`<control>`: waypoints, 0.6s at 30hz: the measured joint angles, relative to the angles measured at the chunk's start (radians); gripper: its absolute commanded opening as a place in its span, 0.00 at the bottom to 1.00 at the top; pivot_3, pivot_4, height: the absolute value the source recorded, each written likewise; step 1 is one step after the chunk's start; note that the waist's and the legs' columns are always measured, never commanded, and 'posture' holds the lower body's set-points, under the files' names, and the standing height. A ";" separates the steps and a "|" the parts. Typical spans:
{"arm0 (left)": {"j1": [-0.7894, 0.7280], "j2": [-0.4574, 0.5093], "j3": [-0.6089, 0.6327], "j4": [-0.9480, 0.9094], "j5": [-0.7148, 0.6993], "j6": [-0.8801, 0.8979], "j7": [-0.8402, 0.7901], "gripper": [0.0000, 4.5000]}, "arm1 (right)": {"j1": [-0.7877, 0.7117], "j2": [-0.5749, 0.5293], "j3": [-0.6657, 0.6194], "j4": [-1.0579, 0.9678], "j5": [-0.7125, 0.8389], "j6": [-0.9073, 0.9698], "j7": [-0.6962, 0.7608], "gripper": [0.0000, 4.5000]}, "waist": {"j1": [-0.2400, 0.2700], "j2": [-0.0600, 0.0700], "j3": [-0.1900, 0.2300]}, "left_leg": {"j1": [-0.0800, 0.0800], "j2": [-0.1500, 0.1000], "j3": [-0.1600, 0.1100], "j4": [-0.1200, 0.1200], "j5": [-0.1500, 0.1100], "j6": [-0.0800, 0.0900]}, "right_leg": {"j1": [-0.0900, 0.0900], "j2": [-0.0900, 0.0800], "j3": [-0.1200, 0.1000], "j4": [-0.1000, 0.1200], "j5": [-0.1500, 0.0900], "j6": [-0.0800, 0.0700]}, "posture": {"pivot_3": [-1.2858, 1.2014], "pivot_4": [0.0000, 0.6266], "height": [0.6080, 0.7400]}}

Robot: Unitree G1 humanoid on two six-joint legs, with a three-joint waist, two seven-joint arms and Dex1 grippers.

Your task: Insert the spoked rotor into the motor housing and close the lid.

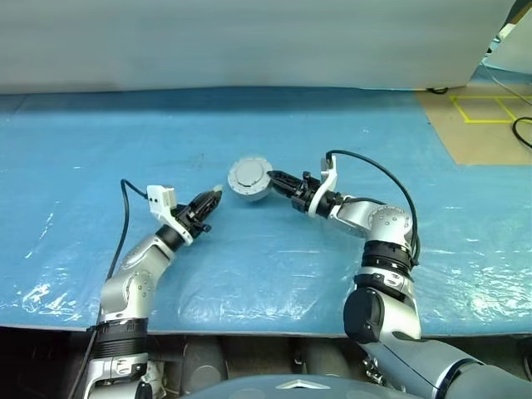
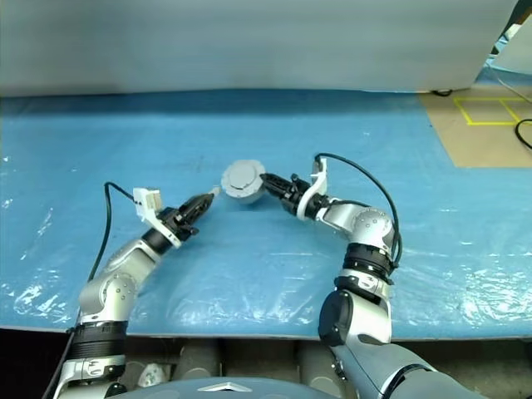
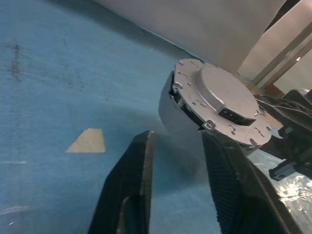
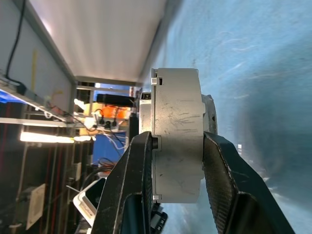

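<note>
Nearest to me are my own fingers: the right gripper [image 1: 272, 177] pinches the motor housing [image 4: 176, 134], one ribbed black pad on each flat face, so the scuffed grey rim stands between them. The lid [image 3: 222, 100] sits shut on it, plain matte grey with small notches and holes round its edge and a dark rectangular slot in the raised middle. I hold the closed puck clear of the table, tilted, above the middle of the blue sheet. My left gripper [image 1: 210, 199] is just beside it, apart from it, jaws spread with nothing between them.

The table [image 1: 274, 274] is covered with glossy blue plastic film, wrinkled and catching white glints near the front edge. A pale wall [image 1: 249, 41] runs along its far side. Off to the right lies a bare brown patch of table top marked with yellow tape lines [image 1: 486, 109].
</note>
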 measured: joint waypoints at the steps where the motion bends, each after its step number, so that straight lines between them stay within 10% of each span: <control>1: -0.004 -0.014 0.004 -0.002 -0.018 0.007 0.008 0.66 | 0.000 0.002 0.000 0.000 0.003 -0.002 -0.006 0.26 | 0.000 0.000 0.000 | 0.000 0.000 0.000 0.000 0.000 0.000 | 0.000 0.000 0.000 0.000 0.000 0.000 | 0.52 0.24 1.00; 5: -0.015 -0.037 0.008 -0.002 -0.072 0.032 0.030 0.98 | 0.000 0.003 -0.001 0.000 0.032 -0.012 -0.016 0.26 | 0.000 0.000 0.000 | 0.000 0.000 0.000 0.000 0.000 0.000 | 0.000 0.000 0.000 0.000 0.001 0.002 | 0.52 0.24 1.00; 18: -0.085 -0.148 0.048 0.009 -0.235 0.175 0.161 0.99 | 0.024 -0.008 0.030 -0.040 0.153 0.002 0.000 0.26 | 0.004 0.000 0.000 | -0.002 0.000 -0.001 0.003 0.000 0.000 | 0.000 0.001 -0.001 0.001 0.002 0.002 | 0.52 0.24 1.00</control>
